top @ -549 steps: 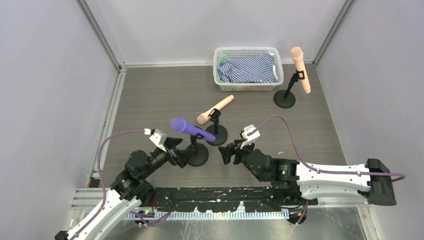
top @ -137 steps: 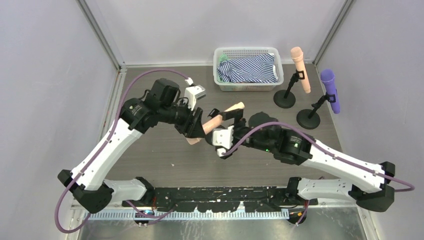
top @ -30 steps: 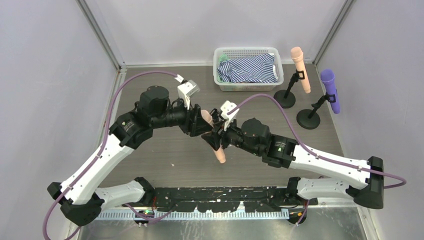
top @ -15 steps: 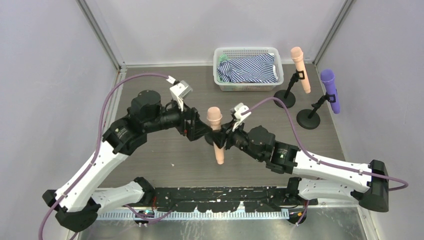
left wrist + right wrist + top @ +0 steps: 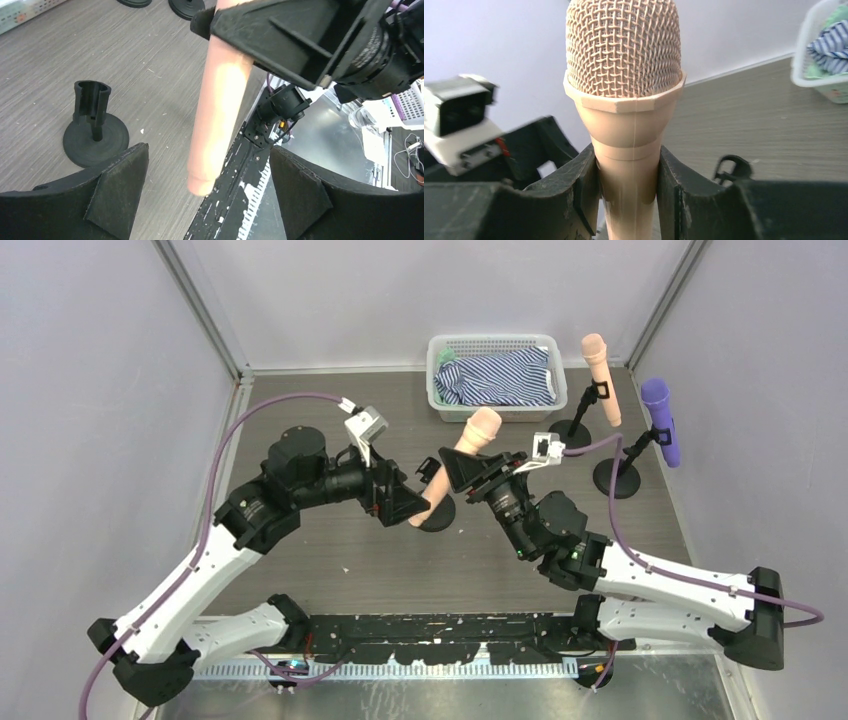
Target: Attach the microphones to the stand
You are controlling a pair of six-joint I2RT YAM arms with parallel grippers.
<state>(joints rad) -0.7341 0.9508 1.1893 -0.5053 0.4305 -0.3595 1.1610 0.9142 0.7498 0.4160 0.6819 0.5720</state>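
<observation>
White plastic basket (image 5: 492,341) beyond the empty black round-based stand (image 5: 94,131) holds striped blue-white cloth (image 5: 497,377). Right gripper (image 5: 628,175) grasps peach-pink mesh-headed microphone (image 5: 624,55), tilted above that stand. Left gripper (image 5: 207,165) stands released, spread either side of its handle.

white basket (image 5: 495,341): far side of grey wood-grain table (image 5: 320,430); blue-striped cloth (image 5: 497,377): bundled inside basket

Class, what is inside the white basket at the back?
A blue-and-white striped cloth fills the basket, with something green at its left corner. Anything beneath the cloth is hidden.
</observation>
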